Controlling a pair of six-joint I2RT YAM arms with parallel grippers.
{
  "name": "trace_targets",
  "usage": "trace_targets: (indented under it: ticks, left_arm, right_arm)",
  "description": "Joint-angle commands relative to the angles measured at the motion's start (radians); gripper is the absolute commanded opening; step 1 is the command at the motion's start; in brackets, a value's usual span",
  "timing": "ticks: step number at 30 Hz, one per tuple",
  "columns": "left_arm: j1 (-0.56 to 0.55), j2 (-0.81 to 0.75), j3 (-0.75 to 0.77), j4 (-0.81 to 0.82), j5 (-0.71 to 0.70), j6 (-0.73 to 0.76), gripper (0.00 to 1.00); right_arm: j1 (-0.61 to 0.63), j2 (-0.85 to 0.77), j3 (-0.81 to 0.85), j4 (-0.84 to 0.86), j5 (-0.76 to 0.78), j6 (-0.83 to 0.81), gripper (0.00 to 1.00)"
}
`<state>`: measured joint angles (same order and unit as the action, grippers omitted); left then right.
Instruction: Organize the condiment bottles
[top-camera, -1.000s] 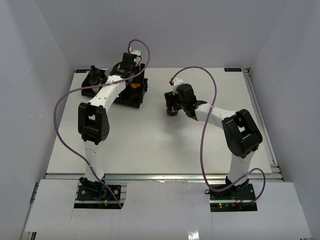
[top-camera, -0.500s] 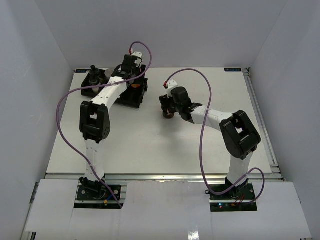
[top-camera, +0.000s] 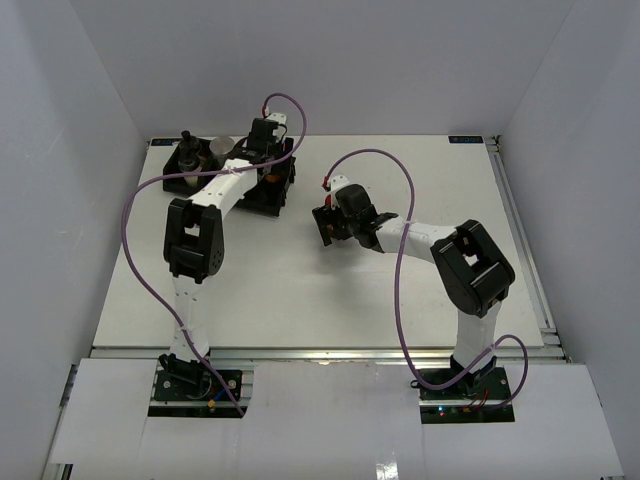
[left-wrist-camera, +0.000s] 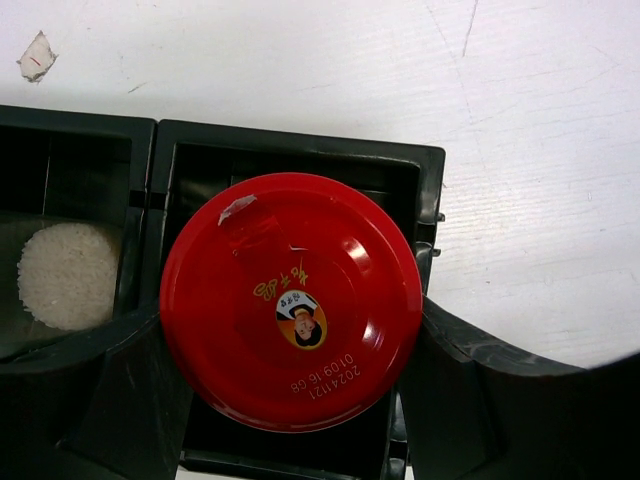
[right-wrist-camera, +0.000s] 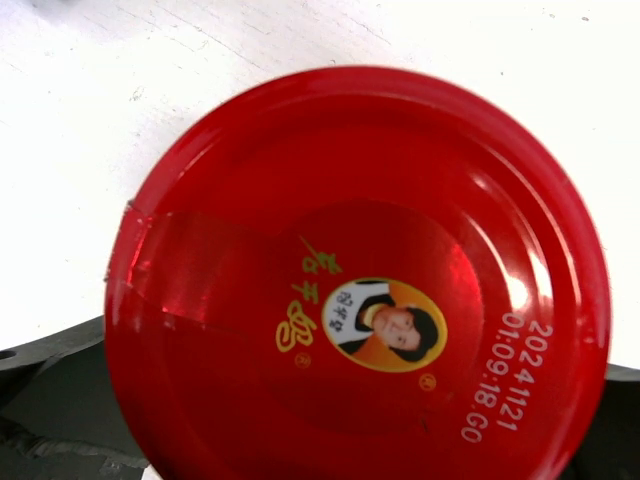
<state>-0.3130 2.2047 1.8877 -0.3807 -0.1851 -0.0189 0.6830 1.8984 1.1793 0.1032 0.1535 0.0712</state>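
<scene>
A black compartmented tray (top-camera: 277, 190) sits at the far left of the table. My left gripper (top-camera: 262, 140) reaches into it. In the left wrist view its fingers (left-wrist-camera: 470, 390) press both sides of a red-lidded jar (left-wrist-camera: 290, 300) standing in a tray compartment (left-wrist-camera: 400, 175). A black-topped shaker (top-camera: 187, 150) and a silver-lidded jar (top-camera: 220, 147) stand at the tray's left end. My right gripper (top-camera: 325, 225) hangs over the second red-lidded jar (right-wrist-camera: 350, 280) in the middle of the table. Its jaws stand wide, one finger (right-wrist-camera: 50, 400) on each side of the lid.
White table top (top-camera: 300, 290) lies all round the right gripper. A pale grainy round shape (left-wrist-camera: 65, 275) fills the compartment left of the held jar. Purple cables (top-camera: 400, 240) loop over both arms. White walls close the table at the back and sides.
The right gripper has moved left over the loose red-lidded jar and its jaws have spread from part open to wide. The left arm has shifted slightly over the tray.
</scene>
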Motion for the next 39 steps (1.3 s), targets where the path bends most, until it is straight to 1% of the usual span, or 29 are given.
trace_targets:
  ticks: [1,2,3,4,6,14,19,23,25,29,32,35,37,39]
  left_arm:
    - [0.006,-0.054,0.019,0.095,-0.024,0.005,0.59]
    - [0.006,-0.054,0.019,0.093,-0.030,0.006,0.62]
    - [0.005,-0.056,0.019,0.090,-0.033,0.009,0.70]
    - [0.005,-0.057,0.021,0.086,-0.034,0.009,0.76]
    - [0.006,-0.058,0.024,0.077,-0.034,0.008,0.83]
    - [0.005,-0.082,0.005,0.075,-0.056,0.009,0.98]
    - [0.005,-0.109,0.017,0.030,-0.061,-0.014,0.98]
    - [0.006,-0.186,0.011,-0.016,-0.045,-0.047,0.98]
    - [0.005,-0.249,-0.006,-0.025,-0.027,-0.057,0.98]
    - [0.005,-0.318,0.007,-0.101,0.013,-0.064,0.98]
    - [0.002,-0.374,-0.006,-0.140,0.084,-0.069,0.98]
    - [-0.015,-0.411,-0.039,-0.167,0.214,-0.072,0.98]
    - [-0.072,-0.436,-0.058,-0.189,0.268,-0.054,0.98]
    - [-0.146,-0.445,-0.075,-0.200,0.273,-0.029,0.98]
  right_arm:
    - [0.004,-0.004,0.016,-0.006,0.006,-0.007,0.95]
    - [0.004,-0.008,0.021,-0.014,0.006,-0.009,0.95]
    - [0.004,-0.013,0.023,-0.020,0.008,-0.010,0.96]
    - [0.004,-0.020,0.023,-0.023,0.010,-0.010,0.97]
    - [0.004,-0.037,0.019,-0.028,0.011,-0.011,0.97]
    - [0.004,-0.133,-0.030,-0.045,0.023,-0.013,0.98]
    - [0.004,-0.198,-0.047,-0.073,0.037,-0.017,0.98]
    - [0.004,-0.259,-0.046,-0.118,0.036,-0.018,0.98]
    - [0.004,-0.292,-0.054,-0.137,0.042,-0.014,0.98]
    - [0.004,-0.395,-0.085,-0.152,0.052,-0.007,0.98]
    - [0.004,-0.466,-0.094,-0.186,0.048,0.011,0.99]
    - [0.004,-0.526,-0.107,-0.215,0.067,0.034,0.98]
    - [0.004,-0.570,-0.123,-0.243,0.111,0.048,0.97]
    - [0.000,-0.601,-0.146,-0.241,0.159,0.051,0.96]
